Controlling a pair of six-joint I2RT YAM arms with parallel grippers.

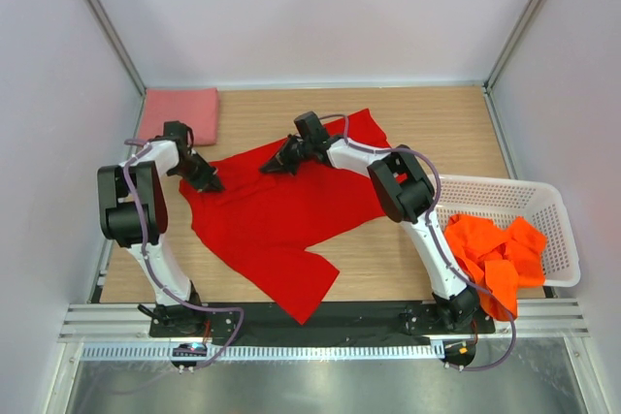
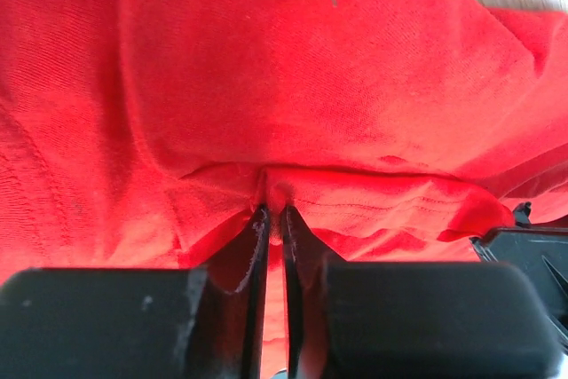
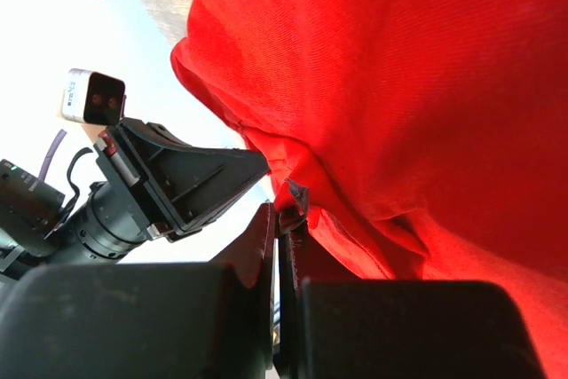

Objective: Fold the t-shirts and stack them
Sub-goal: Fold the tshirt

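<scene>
A bright red t-shirt lies spread and rumpled across the middle of the table. My left gripper sits at the shirt's left edge. In the left wrist view its jaws are pinched on a fold of the red cloth. My right gripper is at the shirt's upper edge, close to the left one. It is shut on the red hem by a small label. A salmon pink t-shirt lies folded at the back left. Orange t-shirts are heaped in the basket.
The white lattice basket stands at the right side of the table. White walls close in the table on three sides. The left arm's wrist and camera show close beside the right gripper.
</scene>
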